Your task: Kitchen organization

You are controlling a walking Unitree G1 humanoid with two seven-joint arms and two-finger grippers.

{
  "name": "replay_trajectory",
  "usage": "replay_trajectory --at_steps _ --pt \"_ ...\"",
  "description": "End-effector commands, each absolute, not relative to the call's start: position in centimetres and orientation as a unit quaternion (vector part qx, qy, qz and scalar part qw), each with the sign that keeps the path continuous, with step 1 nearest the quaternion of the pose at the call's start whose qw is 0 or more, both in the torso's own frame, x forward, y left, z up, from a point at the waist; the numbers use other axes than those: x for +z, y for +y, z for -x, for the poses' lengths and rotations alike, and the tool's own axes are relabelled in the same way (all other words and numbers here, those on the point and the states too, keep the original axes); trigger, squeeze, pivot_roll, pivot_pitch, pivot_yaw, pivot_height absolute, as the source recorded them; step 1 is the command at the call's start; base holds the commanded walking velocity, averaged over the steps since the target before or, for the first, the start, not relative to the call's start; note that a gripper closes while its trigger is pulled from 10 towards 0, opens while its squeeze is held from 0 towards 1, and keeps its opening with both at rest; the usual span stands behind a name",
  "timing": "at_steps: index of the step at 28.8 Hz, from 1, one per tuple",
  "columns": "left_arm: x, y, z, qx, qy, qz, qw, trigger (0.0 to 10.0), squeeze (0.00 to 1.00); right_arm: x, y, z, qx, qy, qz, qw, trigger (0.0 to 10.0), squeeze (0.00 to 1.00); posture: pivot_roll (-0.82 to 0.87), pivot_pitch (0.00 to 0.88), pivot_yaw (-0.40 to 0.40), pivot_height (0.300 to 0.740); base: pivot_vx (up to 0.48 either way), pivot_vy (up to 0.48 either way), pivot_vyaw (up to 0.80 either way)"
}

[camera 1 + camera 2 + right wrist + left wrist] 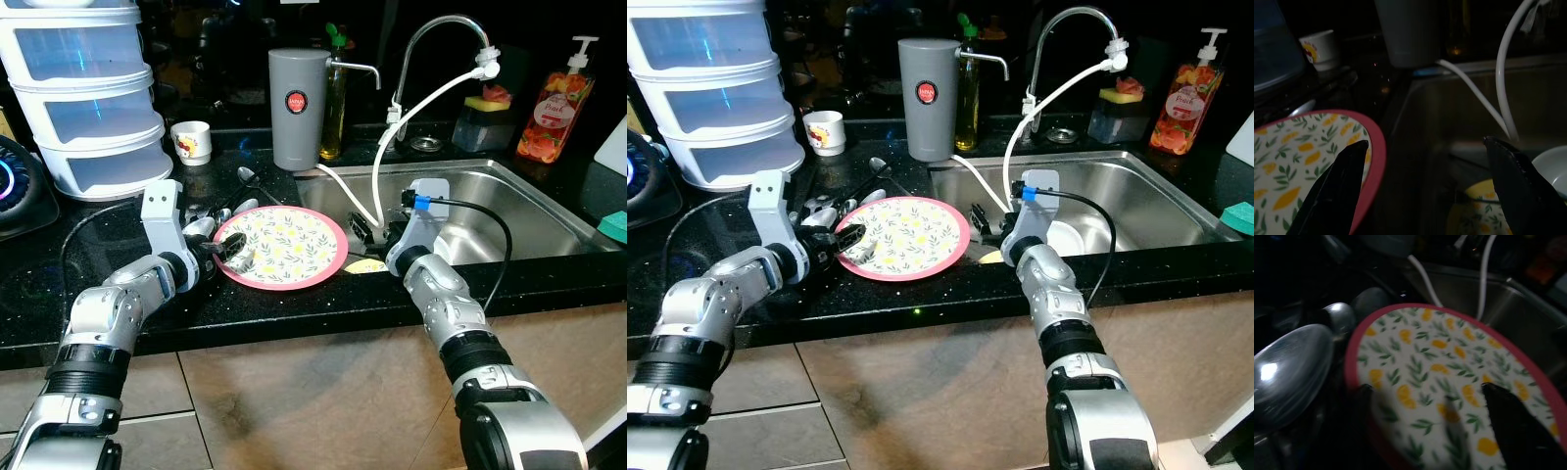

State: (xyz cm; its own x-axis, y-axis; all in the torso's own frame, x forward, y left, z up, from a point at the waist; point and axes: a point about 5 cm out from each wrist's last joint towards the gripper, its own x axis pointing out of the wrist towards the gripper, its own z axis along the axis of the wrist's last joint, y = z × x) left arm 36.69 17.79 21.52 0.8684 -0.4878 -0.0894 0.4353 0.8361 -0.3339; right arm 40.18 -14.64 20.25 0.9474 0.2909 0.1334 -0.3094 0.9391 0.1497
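A round plate (284, 245) with a pink rim and a lemon-and-leaf pattern lies flat on the black counter, just left of the sink. My left gripper (227, 253) is at the plate's left rim, open, with its fingers (1508, 416) spread wide over the patterned face. My right gripper (362, 229) is at the plate's right rim, over the sink's edge. It is also open: one finger (1337, 186) hangs by the plate rim (1371, 152), the other finger (1518, 181) over the basin. Neither gripper holds anything.
Several metal spoons (220, 215) lie left of the plate. Behind stand a grey canister (298, 108), a white cup (192, 140) and stacked plastic drawers (88, 98). The steel sink (509, 211) holds a white bowl (1552, 166); faucet (441, 29) and white hose (377, 181) hang over it.
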Motion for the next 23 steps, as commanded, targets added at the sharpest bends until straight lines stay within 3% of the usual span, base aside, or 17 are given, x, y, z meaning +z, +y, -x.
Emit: replay_trajectory --at_steps 1,2,3,7,15,18,23 --pt "21.3 17.6 -36.8 -0.255 0.099 0.162 0.948 3.5 0.0 20.2 -14.5 -40.3 0.158 -0.045 -0.082 0.983 10.0 0.0 0.08 0.044 -0.022 0.74 0.0 0.0 0.0" --pt "21.0 17.6 -36.7 -0.256 0.106 0.148 0.949 1.3 0.0 20.1 -14.4 -40.3 0.16 -0.042 -0.081 0.983 10.0 0.0 0.08 0.044 -0.022 0.74 0.0 0.0 0.0" --pt "20.6 17.6 -36.7 -0.253 0.119 0.129 0.951 0.1 0.0 20.0 -14.3 -40.3 0.162 -0.039 -0.079 0.983 10.0 0.0 0.08 0.044 -0.022 0.74 0.0 0.0 0.0" --pt "19.4 17.8 -36.8 -0.238 0.149 0.089 0.956 0.0 0.0 19.6 -14.1 -40.3 0.166 -0.032 -0.078 0.982 10.0 0.0 0.08 0.044 -0.022 0.74 0.0 0.0 0.0" --pt "19.3 18.0 -36.9 -0.233 0.149 0.092 0.956 0.0 0.0 19.6 -14.1 -40.3 0.167 -0.028 -0.08 0.982 10.0 0.0 0.08 0.049 -0.022 0.74 0.0 0.0 0.0" --pt "21.6 17.8 -37.2 -0.249 0.06 0.137 0.957 0.0 0.0 19.6 -14.2 -40.3 0.166 -0.028 -0.081 0.982 10.0 0.0 0.08 0.052 -0.024 0.74 0.0 0.0 0.0" --pt "22.9 17.9 -37.2 -0.267 0.019 0.184 0.946 0.0 0.0 19.7 -14.2 -40.4 0.165 -0.03 -0.083 0.982 10.0 0.0 0.08 0.055 -0.022 0.74 0.0 0.0 0.0"
